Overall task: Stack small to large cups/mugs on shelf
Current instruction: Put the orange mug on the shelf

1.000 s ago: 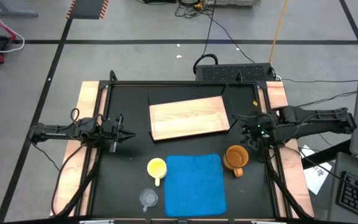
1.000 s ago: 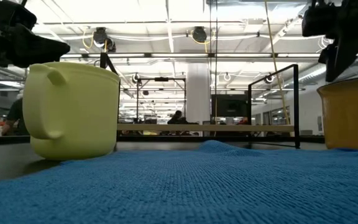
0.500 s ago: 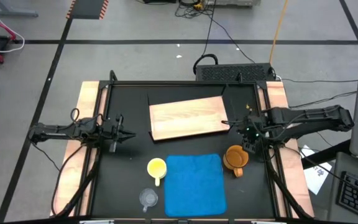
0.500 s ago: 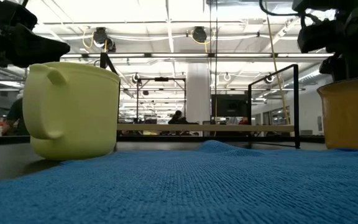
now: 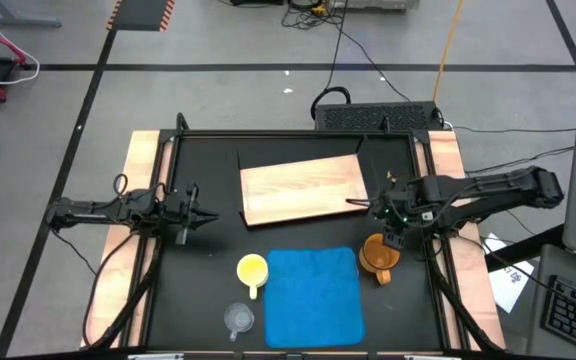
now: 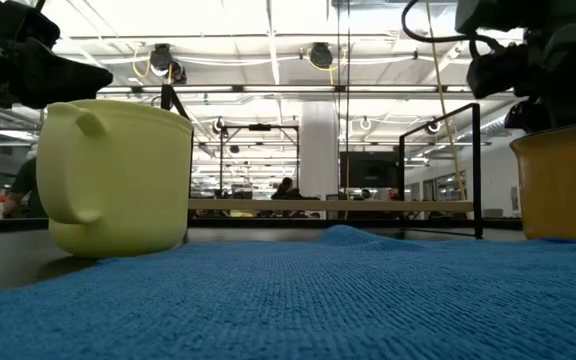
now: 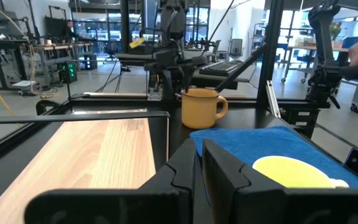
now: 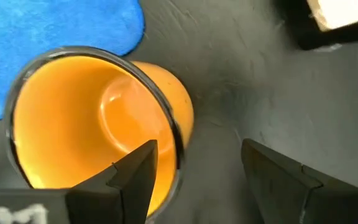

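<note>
Three cups sit on the black worktop [image 5: 208,290], none on the shelf [image 5: 303,190] yet. That light-wood board lies in the upper middle of the high view, bare on top. Below it is a blue mat [image 5: 313,295]. The yellow mug [image 5: 252,271] stands just off the mat's upper left corner, and the clear cup [image 5: 238,318] is a bit lower, near the bottom edge of the frame. The brown mug [image 5: 378,256] sits at the mat's upper right corner, upright, handle pointing toward the bottom of the picture.

Right gripper [image 5: 396,232] hovers right over the brown mug's upper rim, fingers [image 8: 135,180] spread wide. In the right wrist view one finger hangs over the mug's opening and the other over the worktop outside its wall, so the wall is between them, not pinched as far as I can tell.

Left gripper [image 5: 206,216] waits at the left of the worktop, well away from the cups, fingers pressed together and holding nothing.
</note>
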`<state>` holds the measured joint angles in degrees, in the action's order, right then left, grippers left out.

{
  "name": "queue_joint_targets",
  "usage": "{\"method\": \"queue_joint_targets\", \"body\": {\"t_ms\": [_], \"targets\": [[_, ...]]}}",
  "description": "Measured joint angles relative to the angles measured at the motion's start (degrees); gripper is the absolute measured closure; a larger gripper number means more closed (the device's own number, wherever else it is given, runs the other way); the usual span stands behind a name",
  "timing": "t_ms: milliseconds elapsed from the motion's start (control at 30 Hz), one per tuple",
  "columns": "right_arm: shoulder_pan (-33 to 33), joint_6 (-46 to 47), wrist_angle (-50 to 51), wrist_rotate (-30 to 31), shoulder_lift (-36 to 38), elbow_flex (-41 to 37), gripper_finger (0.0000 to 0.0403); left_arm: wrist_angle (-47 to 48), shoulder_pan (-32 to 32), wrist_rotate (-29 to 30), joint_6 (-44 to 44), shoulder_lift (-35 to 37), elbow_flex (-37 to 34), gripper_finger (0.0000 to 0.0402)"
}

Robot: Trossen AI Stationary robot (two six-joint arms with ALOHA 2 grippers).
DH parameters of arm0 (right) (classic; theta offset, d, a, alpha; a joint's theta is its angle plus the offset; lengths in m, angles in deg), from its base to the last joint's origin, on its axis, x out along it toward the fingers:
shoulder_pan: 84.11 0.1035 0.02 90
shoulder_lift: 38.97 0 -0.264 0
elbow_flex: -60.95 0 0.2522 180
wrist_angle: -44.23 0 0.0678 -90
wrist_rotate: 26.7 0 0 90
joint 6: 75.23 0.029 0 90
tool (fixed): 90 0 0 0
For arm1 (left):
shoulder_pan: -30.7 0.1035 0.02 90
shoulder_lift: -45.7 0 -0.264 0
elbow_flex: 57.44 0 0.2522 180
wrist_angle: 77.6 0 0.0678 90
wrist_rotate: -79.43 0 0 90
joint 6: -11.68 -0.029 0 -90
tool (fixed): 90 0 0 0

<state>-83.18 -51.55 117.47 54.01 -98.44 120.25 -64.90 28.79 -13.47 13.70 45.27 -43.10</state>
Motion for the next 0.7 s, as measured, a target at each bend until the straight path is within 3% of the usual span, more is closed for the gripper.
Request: {"method": "queue_joint_targets", "body": {"t_ms": [700], "targets": [[1.80, -0.67, -0.55, 0.16, -5.19, -0.02, 0.0191, -0.07, 0.02, 0.00, -0.04, 0.00, 0.00, 0.0369]]}}
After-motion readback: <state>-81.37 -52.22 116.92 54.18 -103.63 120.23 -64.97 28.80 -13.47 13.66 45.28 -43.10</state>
